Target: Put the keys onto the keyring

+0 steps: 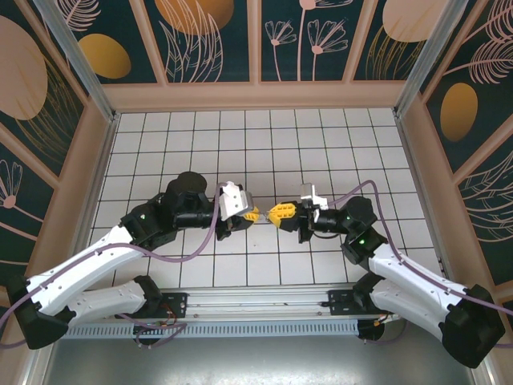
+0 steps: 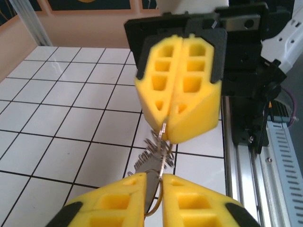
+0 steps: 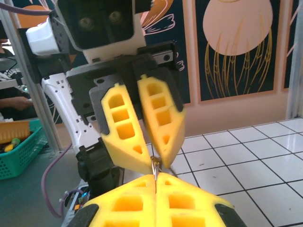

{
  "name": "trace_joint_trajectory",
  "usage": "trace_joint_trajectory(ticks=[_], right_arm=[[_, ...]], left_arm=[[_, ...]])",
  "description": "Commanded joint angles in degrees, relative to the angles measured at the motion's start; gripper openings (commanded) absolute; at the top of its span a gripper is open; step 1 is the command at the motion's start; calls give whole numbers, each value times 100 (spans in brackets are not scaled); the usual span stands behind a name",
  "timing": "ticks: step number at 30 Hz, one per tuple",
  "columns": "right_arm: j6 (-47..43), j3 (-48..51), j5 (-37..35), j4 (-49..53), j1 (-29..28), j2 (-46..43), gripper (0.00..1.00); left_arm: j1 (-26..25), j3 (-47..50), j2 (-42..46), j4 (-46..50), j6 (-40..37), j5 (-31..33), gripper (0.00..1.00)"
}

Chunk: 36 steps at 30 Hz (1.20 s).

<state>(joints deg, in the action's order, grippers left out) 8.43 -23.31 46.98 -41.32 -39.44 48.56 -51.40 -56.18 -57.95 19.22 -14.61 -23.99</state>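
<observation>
My two grippers meet tip to tip over the middle of the tiled table. The left gripper is part open around the key's silver toothed blade; the red head is hidden between the yellow fingers. The right gripper faces it, shut on the keyring's thin metal ring, which runs edge-on from the right gripper down into the left gripper, beside the blade. In the right wrist view that metal edge stands between my right gripper and the left gripper. The keyring's strap is hidden.
White tiled floor stretches behind the grippers, boxed in by patterned walls. A metal rail runs along the near edge by the arm bases. A green basket sits outside the cell at the left.
</observation>
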Motion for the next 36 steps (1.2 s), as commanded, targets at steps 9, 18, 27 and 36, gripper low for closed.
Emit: trace_joint_trajectory(ticks=[9, 18, 27, 36], right_arm=[[120, 88, -829, -880, -63, -53, 0], [-41, 147, -1230, -811, -129, -8, 0], [-653, 290, -2400, -644, -581, -121, 0], [-433, 793, -1895, -1911, -598, -275, 0]], left_arm=[[19, -134, -86, 28, 72, -293, 8], [22, -53, -180, -383, 289, -575, 9], [23, -156, -312, -349, 394, -639, 12], [24, -2, -10, -631, 680, -567, 37]])
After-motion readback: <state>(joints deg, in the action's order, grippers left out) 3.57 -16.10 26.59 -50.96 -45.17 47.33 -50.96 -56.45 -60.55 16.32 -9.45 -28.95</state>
